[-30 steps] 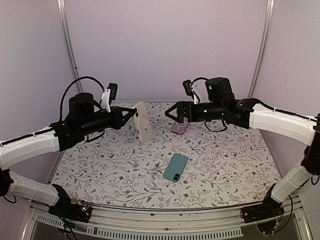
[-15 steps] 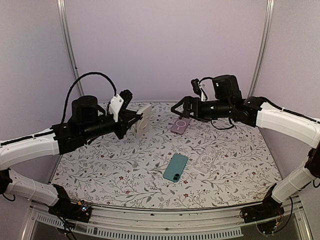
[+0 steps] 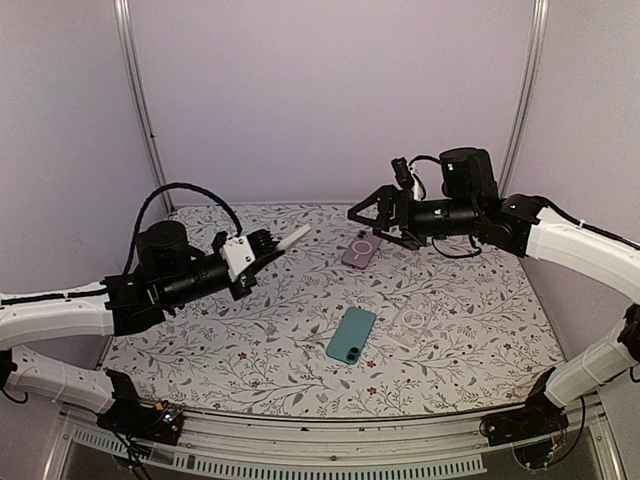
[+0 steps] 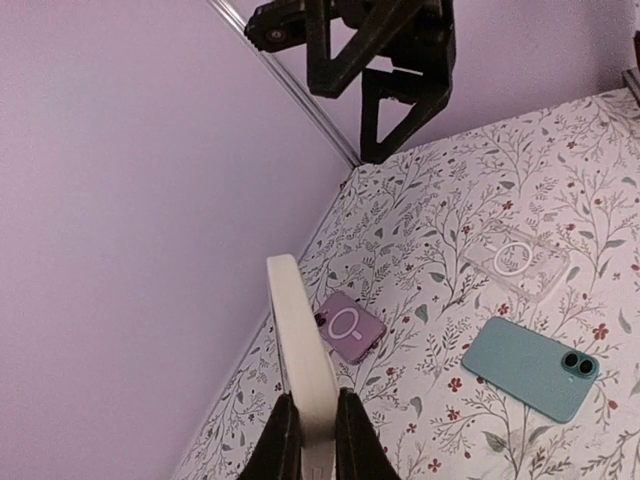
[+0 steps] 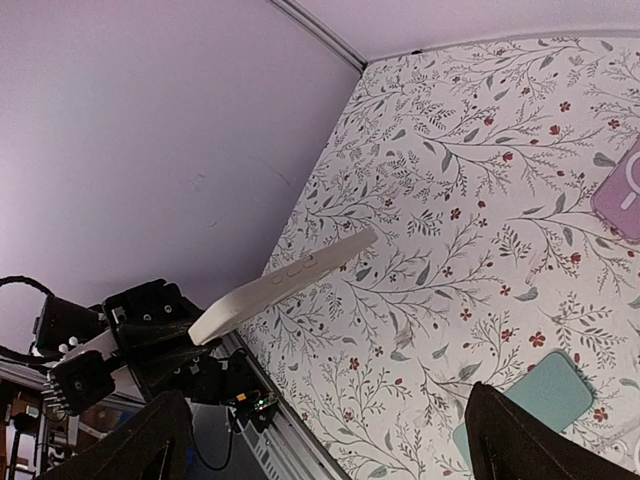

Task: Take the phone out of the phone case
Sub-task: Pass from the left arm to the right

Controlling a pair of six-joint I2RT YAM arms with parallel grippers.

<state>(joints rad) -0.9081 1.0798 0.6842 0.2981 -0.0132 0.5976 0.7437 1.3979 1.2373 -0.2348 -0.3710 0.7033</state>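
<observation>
My left gripper (image 3: 262, 246) is shut on the lower end of a cream phone case (image 3: 292, 237) and holds it tilted above the table's back left. In the left wrist view the case (image 4: 300, 340) stands edge-on between the fingers (image 4: 283, 445); I cannot tell whether a phone is in it. My right gripper (image 3: 373, 220) is open and empty, hovering above a purple cased phone (image 3: 360, 250) that lies flat on the table. The right wrist view shows the cream case (image 5: 285, 283) side-on, with its buttons facing the camera.
A teal phone (image 3: 351, 335) lies face down at the table's middle, with a clear case (image 3: 410, 322) just right of it. Both show in the left wrist view: teal phone (image 4: 533, 366), clear case (image 4: 515, 262). Walls close in the back and sides.
My left arm lowered and turned the cream case from upright to tilted, edge-on. My right gripper, already open and empty above the purple phone on the table, rose and drew back to the right.
</observation>
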